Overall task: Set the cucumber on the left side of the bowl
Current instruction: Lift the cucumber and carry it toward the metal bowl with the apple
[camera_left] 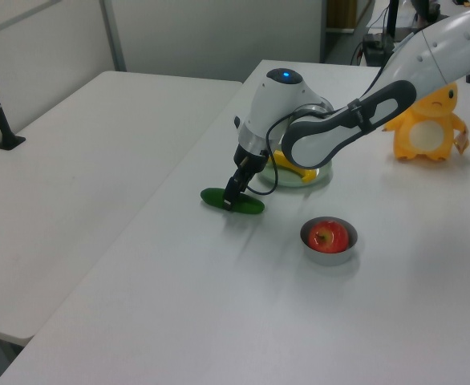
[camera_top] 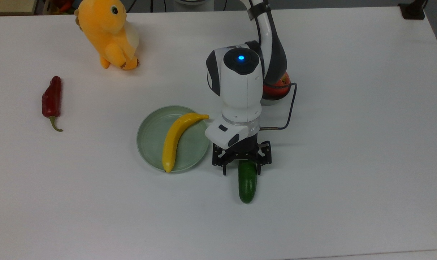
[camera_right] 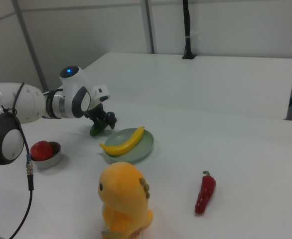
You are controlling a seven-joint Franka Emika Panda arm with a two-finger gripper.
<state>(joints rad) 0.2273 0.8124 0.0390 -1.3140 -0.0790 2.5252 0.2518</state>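
**Entry: cucumber pick, grasp stage**

Item: cucumber, lying flat on the white table, just beside the pale green plate that holds a banana.

Tool: gripper, lowered over the cucumber's middle, fingers spread to either side, not yet clamped.

Destination: bowl, holding an apple, well apart from the cucumber.

Step, as I judge it: grasping. Next needed: close on the cucumber, lift, carry to the bowl's left side.

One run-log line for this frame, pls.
phase: pre-grasp | claw: open, straddling dark green oblong cucumber lying on white table | small grey metal bowl: holds red apple | cucumber not yet moved
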